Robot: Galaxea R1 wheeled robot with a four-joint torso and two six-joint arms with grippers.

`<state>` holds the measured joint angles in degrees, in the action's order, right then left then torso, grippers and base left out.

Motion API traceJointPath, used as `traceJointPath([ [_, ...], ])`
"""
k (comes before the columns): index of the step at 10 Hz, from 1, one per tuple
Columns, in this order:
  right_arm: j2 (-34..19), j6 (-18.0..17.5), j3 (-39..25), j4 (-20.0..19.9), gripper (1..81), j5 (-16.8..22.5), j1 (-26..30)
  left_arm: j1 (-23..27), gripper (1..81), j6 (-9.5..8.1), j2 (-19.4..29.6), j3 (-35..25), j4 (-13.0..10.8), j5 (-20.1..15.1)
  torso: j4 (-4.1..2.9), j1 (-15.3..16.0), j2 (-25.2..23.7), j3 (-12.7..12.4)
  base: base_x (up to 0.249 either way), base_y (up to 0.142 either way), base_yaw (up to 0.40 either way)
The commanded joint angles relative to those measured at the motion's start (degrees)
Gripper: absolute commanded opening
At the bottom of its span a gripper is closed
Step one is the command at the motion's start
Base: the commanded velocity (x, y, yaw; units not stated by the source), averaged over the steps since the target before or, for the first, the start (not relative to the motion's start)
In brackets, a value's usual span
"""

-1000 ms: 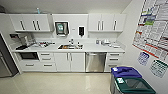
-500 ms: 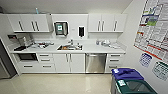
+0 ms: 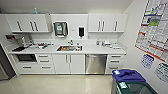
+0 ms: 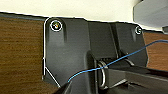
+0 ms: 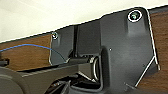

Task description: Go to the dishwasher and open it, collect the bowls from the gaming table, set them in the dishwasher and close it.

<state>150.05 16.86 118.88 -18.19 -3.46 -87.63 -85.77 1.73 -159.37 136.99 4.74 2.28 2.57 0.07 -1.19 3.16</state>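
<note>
Steel dishwasher (image 3: 95, 64) under the counter (image 3: 100, 51), right of sink (image 3: 69, 48), door closed; whole head view shifted slightly since 1.0 s ago, so I read my base as approaching | hands: state cannot be told | opening step pending

dishwasher (image 3: 95, 64): brushed steel | cabinets (image 3: 65, 63): matt white | floor (image 3: 62, 85): glossy

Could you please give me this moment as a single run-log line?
phase: facing kitchenette | dishwasher: shut, under counter, right of sink | bowls: none seen | bins: near right | end effectors: state unclear
</note>
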Motion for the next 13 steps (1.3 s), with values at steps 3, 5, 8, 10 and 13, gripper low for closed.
traceJointPath([
  [3,-1.0,0.2,-0.9,0.5,81.1,3.6,2.8,2.5,81.1,0.47,0.5,-0.3,-0.3,-3.3,0.0,0.0,0.0,0.0,0.092,0.0,0.0],
  [5,-0.9,0.2,-0.9,0.5,81.1,3.6,2.7,2.5,81.1,0.47,0.5,-0.4,-0.3,-3.3,0.0,0.0,0.0,0.0,0.1,0.0,0.0],
  [8,-0.8,0.2,-0.9,0.4,81.1,3.6,2.5,2.5,81.1,0.47,0.5,-0.3,-0.3,-3.3,0.0,0.0,0.0,0.0,0.102,0.0,0.0],
  [10,-0.8,0.2,-0.9,0.4,81.1,3.6,2.5,2.5,81.1,0.47,0.7,-0.3,-0.3,-3.3,0.0,0.0,0.0,0.0,0.102,0.0,0.0],
  [13,-0.7,0.2,-0.9,0.4,81.1,3.6,2.5,2.2,81.1,0.47,0.8,-0.3,-0.3,-3.2,0.0,-0.1,0.0,0.0,0.101,0.0,0.0],
])
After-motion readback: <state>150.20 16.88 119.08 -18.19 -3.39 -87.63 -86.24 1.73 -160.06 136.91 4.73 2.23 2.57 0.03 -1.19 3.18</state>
